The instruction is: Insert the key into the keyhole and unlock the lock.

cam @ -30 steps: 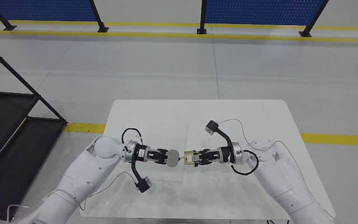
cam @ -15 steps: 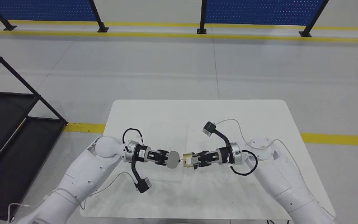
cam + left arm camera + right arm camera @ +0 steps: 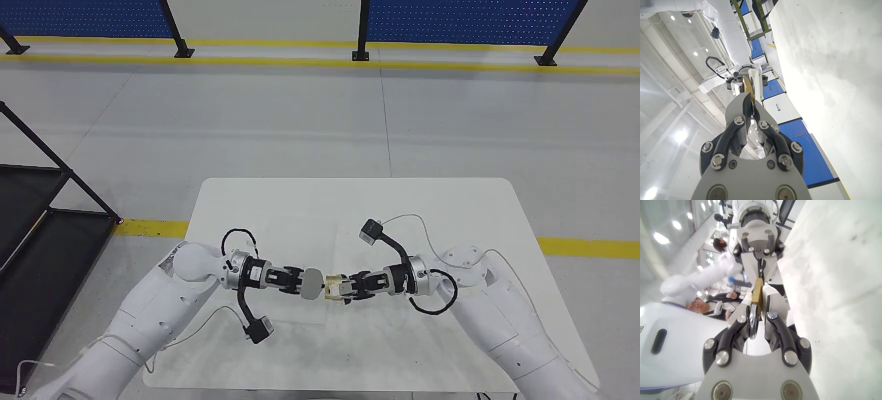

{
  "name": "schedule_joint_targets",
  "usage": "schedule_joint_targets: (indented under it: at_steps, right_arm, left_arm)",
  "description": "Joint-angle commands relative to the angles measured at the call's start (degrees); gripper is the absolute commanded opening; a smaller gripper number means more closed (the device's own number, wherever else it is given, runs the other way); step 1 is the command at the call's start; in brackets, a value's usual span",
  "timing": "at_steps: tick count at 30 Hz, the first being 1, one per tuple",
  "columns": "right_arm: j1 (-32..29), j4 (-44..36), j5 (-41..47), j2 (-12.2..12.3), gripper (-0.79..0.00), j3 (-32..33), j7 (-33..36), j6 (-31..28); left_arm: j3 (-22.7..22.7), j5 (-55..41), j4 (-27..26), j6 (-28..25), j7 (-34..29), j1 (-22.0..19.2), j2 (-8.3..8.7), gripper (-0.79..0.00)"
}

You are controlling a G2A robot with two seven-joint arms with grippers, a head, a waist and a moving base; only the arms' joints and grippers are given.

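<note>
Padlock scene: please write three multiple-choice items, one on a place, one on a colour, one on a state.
1. Where is the padlock?
A. in a drawer
B. in the right pincer, above the table
C. in a person's hand

2. What colour is the padlock's body?
A. red
B. blue
C. brass yellow

3. How is the left pincer?
A. shut on the key
B. wide open
C. shut on the padlock

Answers: 1 B, its fingers clamp it over the table; 2 C, the body shows brass yellow; 3 A, its fingers close on the key.
</note>
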Motion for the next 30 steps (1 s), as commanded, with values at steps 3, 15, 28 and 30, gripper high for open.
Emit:
schedule_joint_targets:
  at_steps: [3,15,28,30]
  right_arm:
    - [-0.2,0.3,0.6,0.0,-0.785,0.1,-0.7,-0.2]
    - [-0.9,1.2,1.3,0.1,-0.785,1.0,-3.0,-1.5]
    - [-1.9,2.2,1.9,0.3,-0.785,1.8,-4.8,-2.0]
    - [-2.0,2.3,1.8,0.3,-0.785,1.8,-4.9,-2.0]
  left_arm:
    - [0.0,-0.1,0.2,-0.4,-0.8,-0.1,-0.02,0.0]
    - [-2.6,-6.4,-1.0,-10.6,-3.1,0.5,0.6,0.0]
    - [-2.8,-19.5,0.1,-46.1,2.6,-2.3,1.31,0.0]
    - [-2.8,-19.5,0.1,-46.1,2.6,-2.3,1.31,0.0]
